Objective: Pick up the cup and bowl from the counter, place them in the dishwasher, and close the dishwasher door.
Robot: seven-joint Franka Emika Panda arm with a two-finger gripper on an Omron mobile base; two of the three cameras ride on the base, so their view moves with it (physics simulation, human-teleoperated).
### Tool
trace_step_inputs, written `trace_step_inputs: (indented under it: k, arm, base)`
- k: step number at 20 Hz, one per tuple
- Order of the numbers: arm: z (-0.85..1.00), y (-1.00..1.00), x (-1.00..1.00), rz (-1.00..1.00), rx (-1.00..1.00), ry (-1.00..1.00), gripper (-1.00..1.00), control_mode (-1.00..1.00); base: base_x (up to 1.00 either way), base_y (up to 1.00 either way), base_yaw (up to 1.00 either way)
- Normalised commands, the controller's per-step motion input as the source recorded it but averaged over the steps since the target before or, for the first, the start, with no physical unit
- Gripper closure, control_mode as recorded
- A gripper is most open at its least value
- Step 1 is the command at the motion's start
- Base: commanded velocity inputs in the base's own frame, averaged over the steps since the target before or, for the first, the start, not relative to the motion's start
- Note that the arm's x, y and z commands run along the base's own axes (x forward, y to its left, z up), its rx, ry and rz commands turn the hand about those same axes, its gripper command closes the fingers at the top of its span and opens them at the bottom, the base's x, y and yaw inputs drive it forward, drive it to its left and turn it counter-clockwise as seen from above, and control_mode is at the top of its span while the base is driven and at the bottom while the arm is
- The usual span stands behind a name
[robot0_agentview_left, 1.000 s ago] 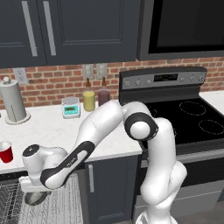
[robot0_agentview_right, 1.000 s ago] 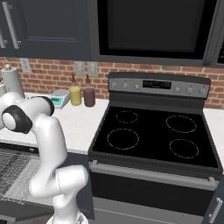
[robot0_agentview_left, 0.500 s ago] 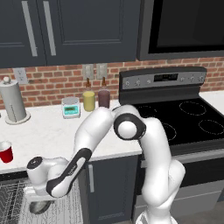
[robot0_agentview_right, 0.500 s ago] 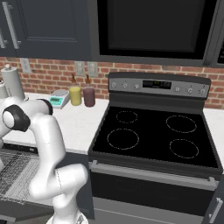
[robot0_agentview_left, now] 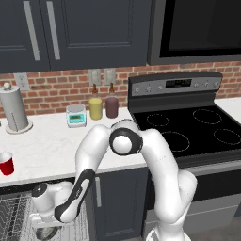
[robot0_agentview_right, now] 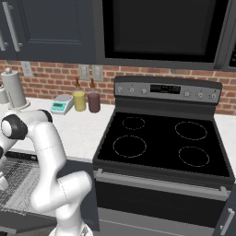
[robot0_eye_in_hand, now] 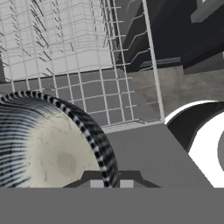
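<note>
Bowl: a shallow round cream bowl (robot0_eye_in_hand: 48, 144) with blue stripes sits pinched at its rim by the gripper (robot0_eye_in_hand: 108, 183), low over the dishwasher's wire rack (robot0_agentview_left: 19, 212); its inside looks dull and mottled, its outer wall patterned with dark and light stripes.
Gripper: nearly shut, its two dark fingertips clamped on the bowl's rim.
Just changed: over the last second the arm has folded a little further downward, carrying the hand slightly lower at the rack; the elbow now rides above the bench front.
Meaning: by my reading the bowl is about to be set down, so this half of the loading is almost done.
Cup: a small red tapered cup (robot0_agentview_left: 6, 163) with a white rim stands upright on the bench (robot0_agentview_left: 52, 141) at the far left, well apart from the arm, not yet collected.
Dishwasher: door (robot0_agentview_right: 18, 220) lies folded down and open; the rack is a grid of thin pale wires with upright tines.
Bench: white, faintly marbled stone, smooth and flat.
Also on the bench: a paper towel roll (robot0_agentview_left: 14, 109), a teal-faced scale (robot0_agentview_left: 76, 115), a yellow jar (robot0_agentview_left: 95, 107) and a maroon jar (robot0_agentview_left: 111, 106), all against the brick wall.
Left to do: release the bowl, fetch the cup, shut the door.
</note>
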Motion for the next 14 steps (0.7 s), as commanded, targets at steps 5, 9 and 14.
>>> trace_step_inputs:
  k: [5, 9, 14]
  arm:
    - [-0.14, 0.2, 0.06, 0.0, -0.03, -0.01, 1.0, -1.0]
    - [-0.01, 0.32, 0.36, -0.01, 0.0, -0.01, 1.0, -1.0]
    - [-0.01, 0.34, 0.36, -0.02, -0.01, -0.04, 1.0, -1.0]
  base:
    - [0.0, 0.0, 0.0]
    - [0.0, 0.0, 0.0]
    - [0.0, 0.0, 0.0]
